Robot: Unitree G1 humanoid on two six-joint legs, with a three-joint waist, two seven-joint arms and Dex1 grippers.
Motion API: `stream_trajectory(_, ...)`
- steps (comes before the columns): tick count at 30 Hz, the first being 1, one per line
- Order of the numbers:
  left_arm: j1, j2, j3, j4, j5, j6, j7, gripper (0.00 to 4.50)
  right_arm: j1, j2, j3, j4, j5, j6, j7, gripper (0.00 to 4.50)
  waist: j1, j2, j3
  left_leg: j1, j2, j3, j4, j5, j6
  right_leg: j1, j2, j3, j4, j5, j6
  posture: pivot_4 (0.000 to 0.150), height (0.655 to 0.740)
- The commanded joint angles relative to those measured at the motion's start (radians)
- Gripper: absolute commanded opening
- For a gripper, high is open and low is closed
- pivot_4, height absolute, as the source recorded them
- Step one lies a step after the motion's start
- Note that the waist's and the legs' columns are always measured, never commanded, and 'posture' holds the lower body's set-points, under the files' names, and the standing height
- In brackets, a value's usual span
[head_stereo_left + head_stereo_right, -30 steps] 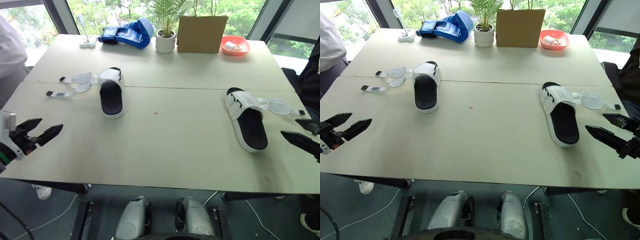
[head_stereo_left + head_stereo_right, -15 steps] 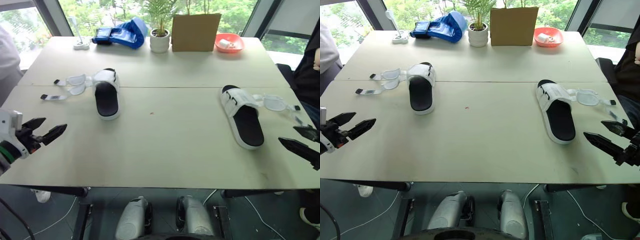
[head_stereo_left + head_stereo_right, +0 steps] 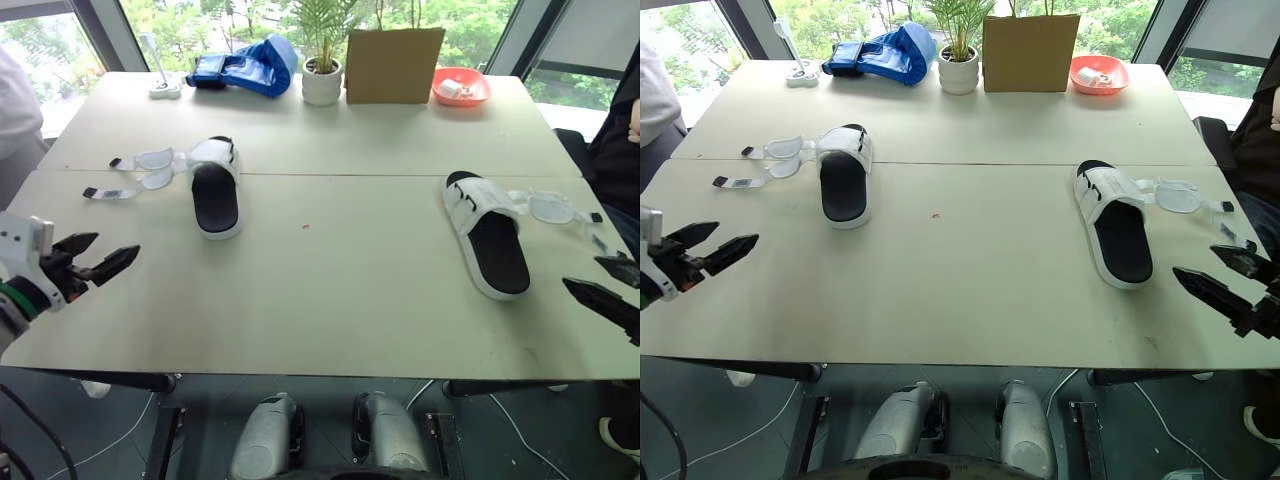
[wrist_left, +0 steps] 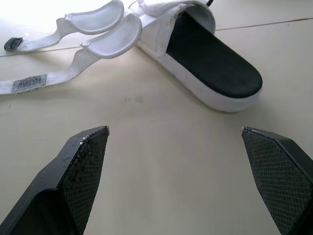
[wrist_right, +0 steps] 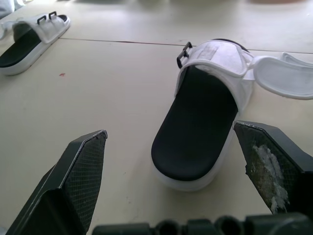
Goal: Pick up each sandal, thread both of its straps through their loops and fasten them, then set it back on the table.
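Two white sandals with black footbeds lie flat on the beige table [image 3: 330,290]. The left sandal [image 3: 215,185] has both straps [image 3: 140,170] undone, splayed out to its left. The right sandal [image 3: 487,230] has its straps [image 3: 555,208] undone, lying out to its right. My left gripper [image 3: 95,258] is open near the table's front left edge, well short of the left sandal [image 4: 210,66]. Open too, my right gripper [image 3: 610,285] hovers at the front right edge, just right of the right sandal [image 5: 200,127]. Nothing is held.
Along the far edge stand a blue bag [image 3: 250,68], a potted plant [image 3: 322,75], a cardboard box [image 3: 394,65] and an orange dish [image 3: 460,88]. A small white stand [image 3: 163,85] sits far left. People's clothing shows at both sides.
The camera view has shifted and widened a little. My left gripper has edged inward over the table's front left edge; my right gripper has barely moved. Both sandals lie as before.
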State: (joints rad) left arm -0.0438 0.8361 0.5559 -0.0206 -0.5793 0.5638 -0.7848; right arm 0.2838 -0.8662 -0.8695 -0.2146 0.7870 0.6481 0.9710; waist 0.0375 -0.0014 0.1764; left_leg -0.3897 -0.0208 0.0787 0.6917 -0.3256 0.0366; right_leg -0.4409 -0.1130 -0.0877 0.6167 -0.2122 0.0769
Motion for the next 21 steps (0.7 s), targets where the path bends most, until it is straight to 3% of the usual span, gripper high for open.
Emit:
stream_trajectory(1, -0.040, -0.010, -0.036, -0.074, -0.031, 0.017, -0.003, 4.44, -0.071, 0.036, 0.005, -0.073, 0.019, 0.008, -0.131, 4.50, 0.000, 0.000, 0.000, 0.000, 0.000, 0.000, 0.000, 0.000, 0.000, 0.000, 0.000, 0.000, 0.000, 0.000, 0.000, 0.150, 0.7214)
stream_trajectory(5, -0.107, -0.046, -0.074, -0.162, -0.139, 0.109, -0.004, 4.44, -0.142, 0.084, 0.063, -0.175, 0.064, 0.094, -0.297, 4.50, 0.001, 0.000, 0.000, 0.000, 0.000, 0.000, 0.000, 0.000, 0.000, 0.000, 0.000, 0.000, 0.000, 0.000, 0.001, 0.150, 0.7214)
stream_trajectory(10, -0.286, -0.073, -0.344, -0.273, -0.202, 0.201, -0.132, 4.44, -0.219, 0.229, 0.261, -0.370, 0.076, 0.204, -0.601, 4.50, 0.004, 0.000, 0.000, 0.000, 0.000, -0.002, 0.003, 0.000, 0.000, 0.002, 0.000, -0.003, 0.001, 0.001, 0.001, 0.150, 0.7214)
stream_trajectory(18, -0.550, -0.103, -0.578, -0.142, -0.116, 0.149, -0.323, 4.44, -0.391, 0.371, 0.465, -0.229, -0.102, 0.198, -0.836, 4.50, -0.013, 0.000, 0.000, -0.001, -0.001, -0.002, 0.006, 0.001, 0.001, 0.003, 0.008, -0.003, 0.001, 0.002, 0.004, 0.150, 0.7214)
stream_trajectory(21, -0.639, -0.133, -0.630, -0.105, -0.101, 0.135, -0.386, 4.44, -0.474, 0.399, 0.546, -0.092, -0.223, 0.126, -0.869, 4.50, -0.021, -0.001, 0.000, -0.001, 0.000, -0.003, 0.006, 0.001, 0.001, 0.004, 0.010, -0.003, 0.001, 0.002, 0.005, 0.150, 0.7214)
